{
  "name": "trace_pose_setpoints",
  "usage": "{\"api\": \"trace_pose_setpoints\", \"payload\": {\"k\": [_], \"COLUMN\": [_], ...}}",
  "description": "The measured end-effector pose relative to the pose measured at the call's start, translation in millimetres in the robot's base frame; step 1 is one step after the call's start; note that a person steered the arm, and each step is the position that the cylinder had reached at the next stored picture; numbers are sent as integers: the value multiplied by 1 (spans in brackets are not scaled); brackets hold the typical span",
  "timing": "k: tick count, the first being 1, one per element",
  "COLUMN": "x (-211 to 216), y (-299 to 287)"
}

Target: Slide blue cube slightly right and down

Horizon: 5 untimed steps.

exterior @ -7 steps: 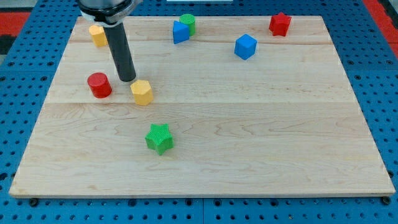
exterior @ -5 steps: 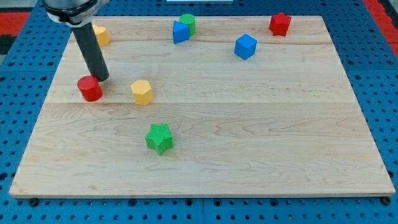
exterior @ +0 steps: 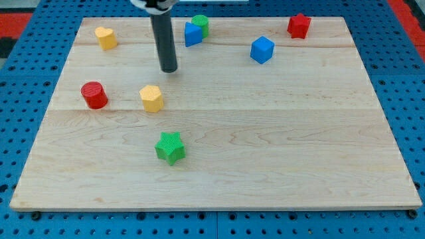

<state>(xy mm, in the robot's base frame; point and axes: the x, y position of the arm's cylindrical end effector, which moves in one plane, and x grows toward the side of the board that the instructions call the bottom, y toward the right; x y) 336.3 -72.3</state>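
My tip (exterior: 169, 69): we see the dark rod come down from the view's top and end on bare wood in the upper left-centre of the board; we have no jaws here to spread or press together, only this plain rod end, and it touches no block
Nearest to my tip: the yellow hexagonal block (exterior: 151, 98) sits just below it and a little toward the view's left, apart from it
Above my tip: the blue wedge-like block (exterior: 192, 34) lies up and to the view's right of the rod, touching the green cylinder (exterior: 200, 24), which stands right behind it near the board's top edge
Blue cube (exterior: 262, 50): we find it well to the view's right of my tip, near the top of the board, standing alone with clear wood on every side
Red cylinder (exterior: 94, 95): it stands to the view's left of the yellow hexagonal block, near the left edge
Yellow heart-like block (exterior: 105, 38): it rests in the upper left corner area
Green star (exterior: 170, 147): it lies below the yellow hexagonal block, toward the view's bottom
Red star (exterior: 299, 25): it sits near the top right corner
Wooden board (exterior: 279, 146): it lies on a blue pegboard (exterior: 410, 99)
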Motion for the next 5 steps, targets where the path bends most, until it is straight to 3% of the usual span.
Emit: {"api": "trace_pose_setpoints", "payload": {"k": [1, 2, 5], "x": [-12, -24, -53], "y": [35, 18, 79]}}
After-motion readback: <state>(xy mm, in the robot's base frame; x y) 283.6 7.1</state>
